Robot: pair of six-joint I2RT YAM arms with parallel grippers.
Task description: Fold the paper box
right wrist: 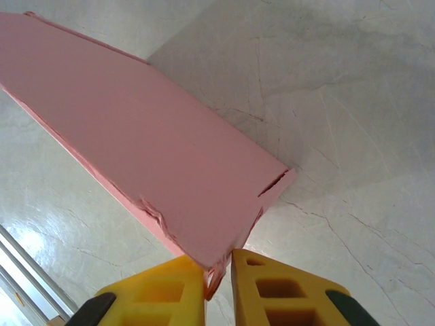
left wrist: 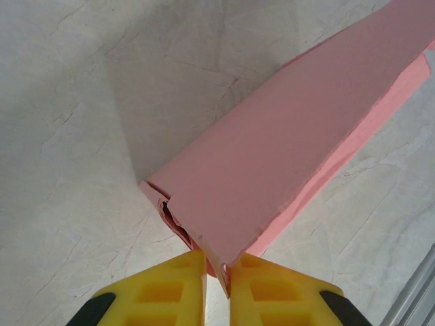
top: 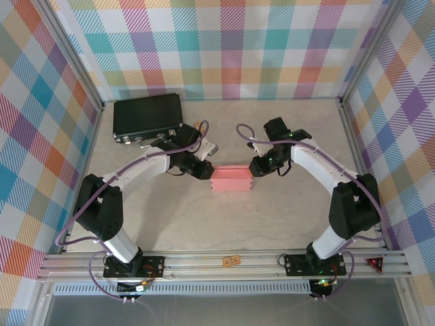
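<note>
**A:** Plaid walls all round, pale marbled bench (top: pixel 204 224) underneath. Where is the paper box (top: pixel 232 179)?

**B:** Stretched between my two end effectors, its long side reaching away from each set of fingertips. My left end effector (left wrist: pixel 217 266) is slightly open around the thin card edge at one end. My right end effector (right wrist: pixel 217 265) is slightly open around the opposite end the same way.

**A:** What worries you?

**B:** The card looks crumpled at both ends, with a small gap in the seam beside each. I judge that pulling apart or twisting unevenly could tear a corner. A flap could also slip free and let the box spring open.
</note>
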